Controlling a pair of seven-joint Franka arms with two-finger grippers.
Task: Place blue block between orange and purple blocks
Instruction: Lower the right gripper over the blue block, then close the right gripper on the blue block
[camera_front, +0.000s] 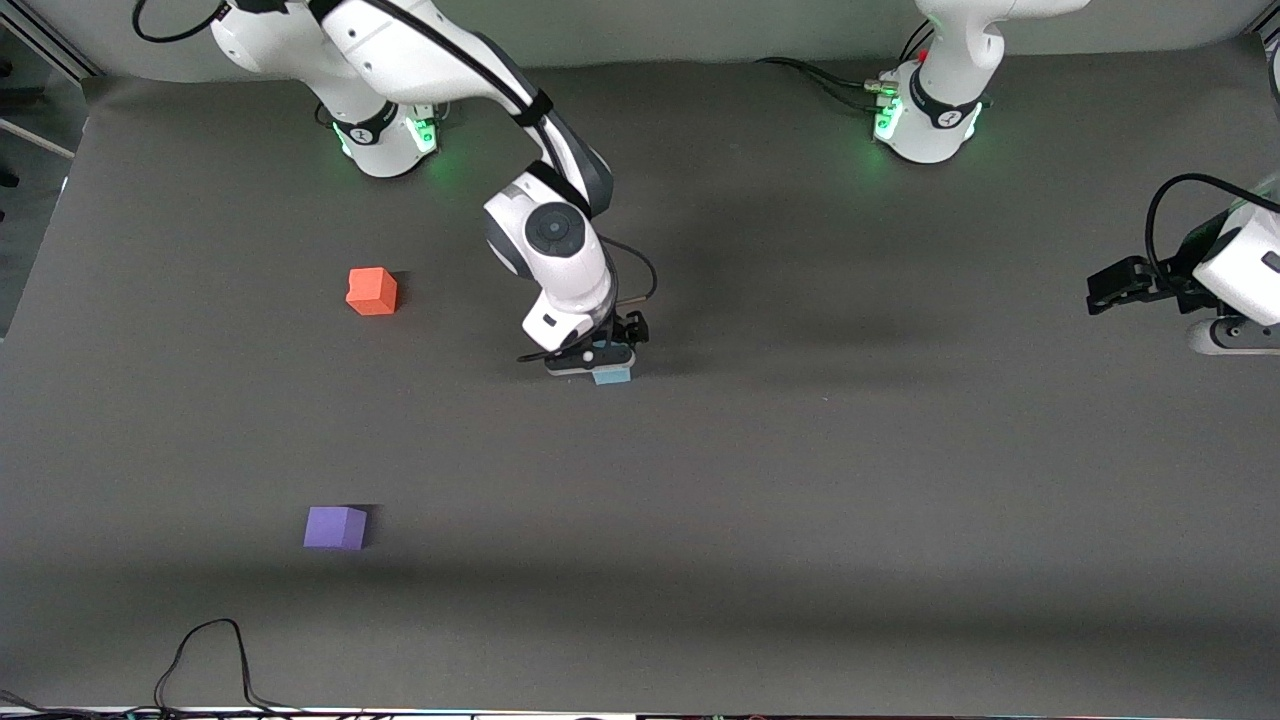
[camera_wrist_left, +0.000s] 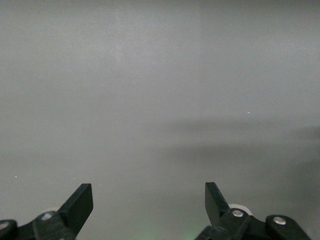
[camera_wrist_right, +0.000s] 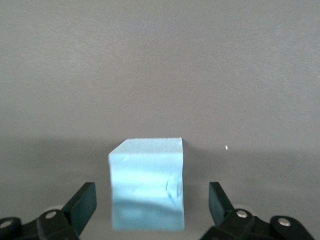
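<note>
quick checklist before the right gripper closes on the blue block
1. Right gripper open: ok.
2. Blue block below its fingers, gaps either side: ok.
3. Fingers low enough on the block: cannot tell.
4. Gap between orange block and purple block free: ok.
5. Left gripper open, waiting at the left arm's end of the table: ok.

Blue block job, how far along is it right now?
Early. Done: the right gripper is above the blue block, fingers open. In hand: the grasp, not yet closed. Left: lift it and set it between the orange block and purple block. The left gripper waits open at its end.
</note>
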